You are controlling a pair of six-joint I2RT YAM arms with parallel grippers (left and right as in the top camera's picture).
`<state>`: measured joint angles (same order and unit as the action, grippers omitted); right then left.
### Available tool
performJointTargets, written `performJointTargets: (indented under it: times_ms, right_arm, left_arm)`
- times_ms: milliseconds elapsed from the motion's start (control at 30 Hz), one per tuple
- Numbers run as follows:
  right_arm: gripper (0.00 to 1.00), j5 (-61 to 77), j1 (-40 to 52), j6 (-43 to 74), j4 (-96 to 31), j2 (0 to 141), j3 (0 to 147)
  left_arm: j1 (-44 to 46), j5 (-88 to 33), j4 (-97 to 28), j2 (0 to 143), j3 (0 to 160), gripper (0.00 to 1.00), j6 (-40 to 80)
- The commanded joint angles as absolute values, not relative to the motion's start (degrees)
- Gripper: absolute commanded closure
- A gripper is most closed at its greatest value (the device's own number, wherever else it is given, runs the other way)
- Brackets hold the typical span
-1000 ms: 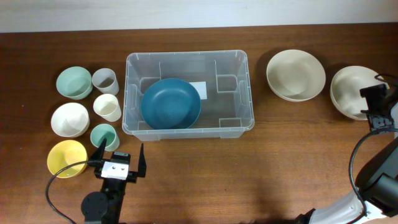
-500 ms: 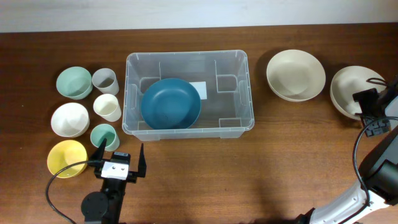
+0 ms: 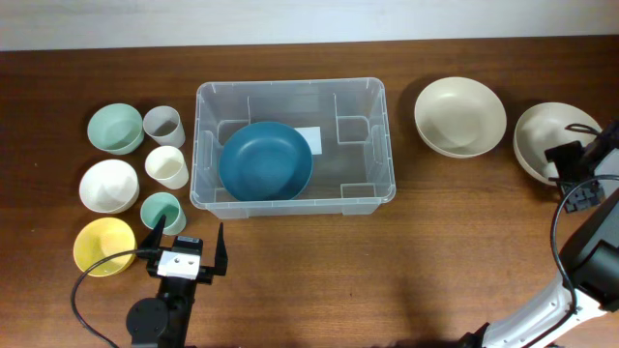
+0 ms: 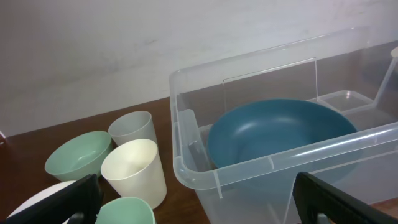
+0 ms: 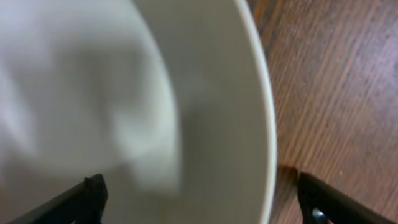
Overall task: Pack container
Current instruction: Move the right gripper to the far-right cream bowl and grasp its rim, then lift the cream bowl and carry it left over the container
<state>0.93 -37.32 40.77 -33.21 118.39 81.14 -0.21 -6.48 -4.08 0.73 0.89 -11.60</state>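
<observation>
One blue bowl (image 3: 266,160) in ribbed clear container (image 3: 290,84), left fingers (image 3: 221,242) spread, right fingers (image 5: 93,196) spread (astride cream bowl (image 5: 205,93))

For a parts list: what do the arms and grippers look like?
The left gripper has black fingers on a white block, a round black joint and a looping black cable. The right gripper is black too, with a black cable and white lower link.

You're looking at a dark brown wooden table (image 3: 387,280) whose grain runs left to right, filling almost the whole overhead view, with a plain pale wall (image 3: 290,19) along its far edge and soft, even light leaving only faint shadows.
</observation>
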Motion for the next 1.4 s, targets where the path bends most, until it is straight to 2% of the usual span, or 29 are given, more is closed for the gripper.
performJointTargets:
  times_ms: [0,100,400,533,633,1067,1367]
  right_arm:
    - [0.13,0.36,-37.58,40.23,-32.56,119.11,80.88]
    - [0.22,0.36,-37.58,40.25,-32.18,119.11,80.88]
    - [0.7,-1.32,-37.58,40.27,-32.18,119.11,80.88]
    - [0.81,-1.37,-37.89,40.8,-32.18,119.11,80.88]
    - [0.96,-1.34,-38.85,40.91,-32.16,119.11,80.88]
    - [0.96,0.67,-46.17,38.74,-36.69,115.31,87.22]
    - [0.96,26.94,-46.61,36.56,-38.35,105.19,96.31]
  left_arm:
    - [-0.54,-6.68,-4.08,0.34,0.56,0.0,-12.51]
    - [-0.56,-6.68,-4.08,0.34,0.56,0.0,-12.51]
    - [-0.56,-6.66,-4.08,0.34,0.56,0.0,-12.51]
    - [-0.54,-6.68,-4.1,0.34,0.56,0.0,-12.51]
    - [-0.54,-6.68,-4.08,0.34,0.56,0.0,-12.51]
    - [-0.56,-6.68,-4.08,0.34,0.56,0.0,-12.51]
    - [-0.54,-6.68,-4.08,0.34,0.56,0.0,-12.51]
